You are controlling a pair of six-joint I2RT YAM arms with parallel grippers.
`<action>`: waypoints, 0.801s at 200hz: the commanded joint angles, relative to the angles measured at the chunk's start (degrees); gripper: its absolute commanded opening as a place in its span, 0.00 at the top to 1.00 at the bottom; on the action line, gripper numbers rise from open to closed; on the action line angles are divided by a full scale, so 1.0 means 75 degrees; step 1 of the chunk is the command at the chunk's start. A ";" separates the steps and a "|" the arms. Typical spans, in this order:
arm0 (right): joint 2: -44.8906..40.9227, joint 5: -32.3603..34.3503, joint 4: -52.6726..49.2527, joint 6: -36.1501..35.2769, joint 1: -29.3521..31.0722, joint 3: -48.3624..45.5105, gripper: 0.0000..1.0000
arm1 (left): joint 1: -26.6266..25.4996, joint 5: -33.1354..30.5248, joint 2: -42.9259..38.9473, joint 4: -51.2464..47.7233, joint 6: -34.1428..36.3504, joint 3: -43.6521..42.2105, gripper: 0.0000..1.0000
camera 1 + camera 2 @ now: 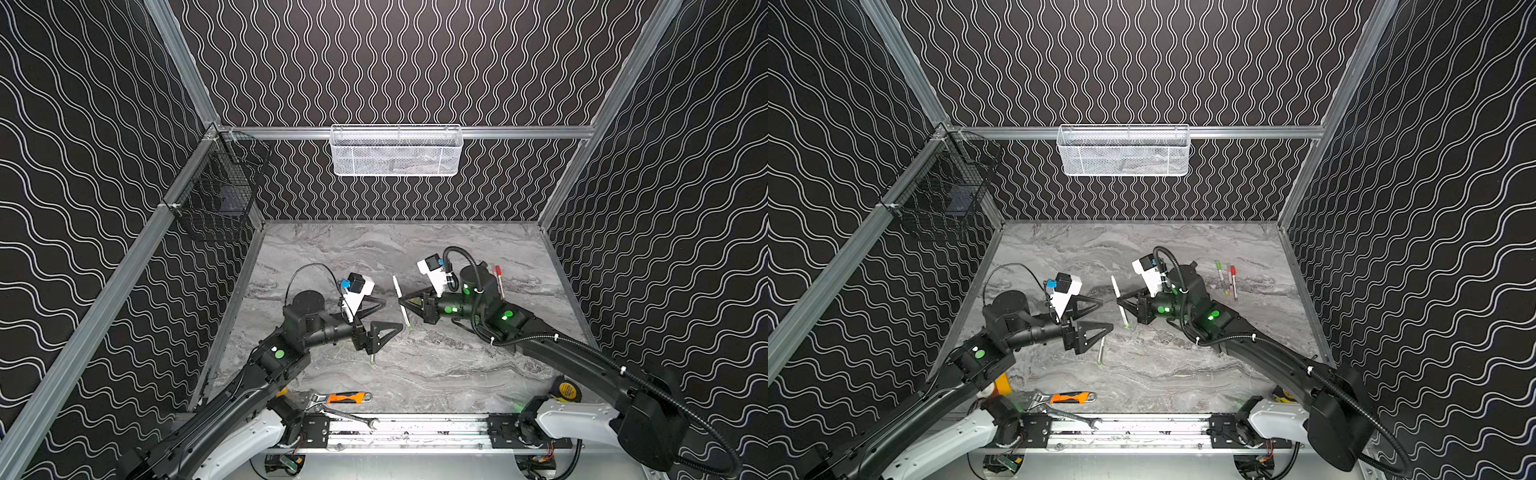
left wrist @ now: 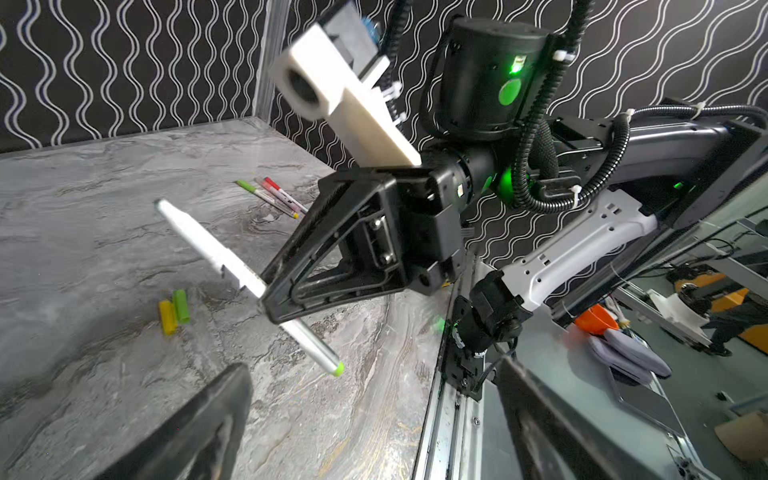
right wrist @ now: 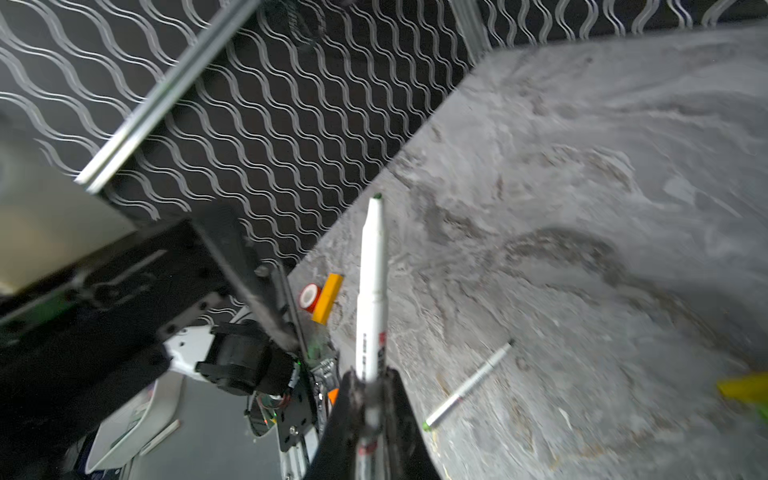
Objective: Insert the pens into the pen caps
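Observation:
My right gripper [image 1: 401, 300] [image 1: 1119, 300] [image 3: 372, 380] is shut on the middle of a white pen [image 1: 406, 318] [image 1: 1114, 284] [image 2: 199, 232] [image 3: 372, 282] with a green end tip, held above the table. My left gripper [image 1: 392, 314] [image 1: 1108, 314] [image 2: 376, 386] faces it, open and empty, a short way off. A second pen [image 1: 372, 358] [image 1: 1101, 351] [image 3: 467, 386] lies on the table, partly under the left gripper. A yellow pen cap [image 2: 167, 318] and a green pen cap [image 2: 181, 306] lie side by side; both are hidden in the top views.
Capped pens [image 1: 1227, 278] [image 2: 270, 197] lie back right behind the right arm. An orange-handled wrench [image 1: 345, 397], a spanner [image 1: 353, 417] and a tape measure [image 1: 568, 389] lie along the front edge. A tape roll [image 3: 308, 297] and an orange block [image 3: 328, 297] sit front left. Baskets [image 1: 395, 151] hang on the walls.

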 commanded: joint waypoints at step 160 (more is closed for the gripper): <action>-0.0623 -0.2877 0.4655 0.1540 0.0081 -0.0927 0.89 | -0.0178 0.1269 0.0515 0.2764 -0.0963 -0.0242 0.63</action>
